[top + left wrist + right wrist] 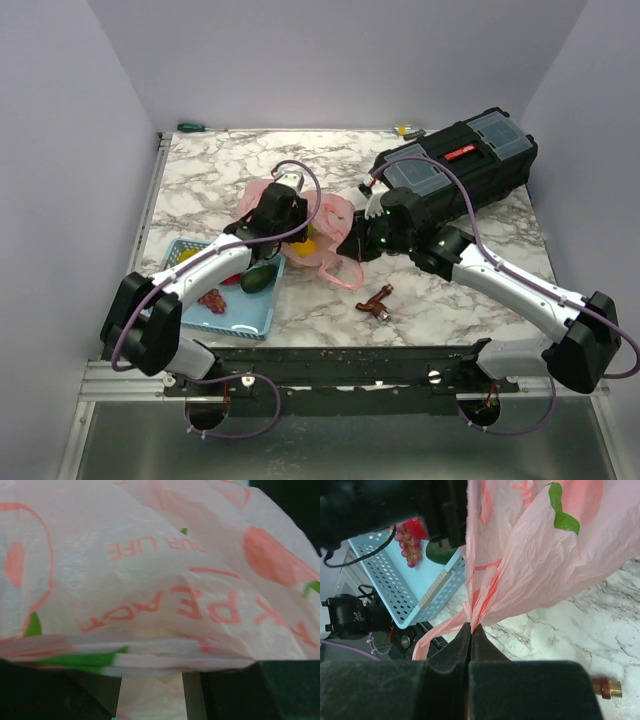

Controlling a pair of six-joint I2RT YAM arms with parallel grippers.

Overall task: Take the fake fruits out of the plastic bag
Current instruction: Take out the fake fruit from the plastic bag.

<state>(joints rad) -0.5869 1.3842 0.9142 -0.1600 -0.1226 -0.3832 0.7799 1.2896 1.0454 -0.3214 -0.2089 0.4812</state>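
The pink plastic bag (320, 222) lies crumpled at the table's middle. My right gripper (352, 240) is shut on a gathered edge of the bag (530, 565) by its loop handle, the jaws (471, 626) pressed together. My left gripper (288, 205) is on the bag's top from the left. In the left wrist view the bag (160, 570) fills the frame, and the left gripper (160, 685) has its jaws apart with bag film between them. A yellowish fruit (307, 243) shows through the bag. Other fruits in the bag are hidden.
A light blue basket (240, 318) at the front left holds a dark green avocado (258, 278), purple grapes (212, 300) and a red piece (232, 279). A black toolbox (460, 165) stands back right. A brown tool (378, 302) lies front centre. A green screwdriver (195, 127) is at the back edge.
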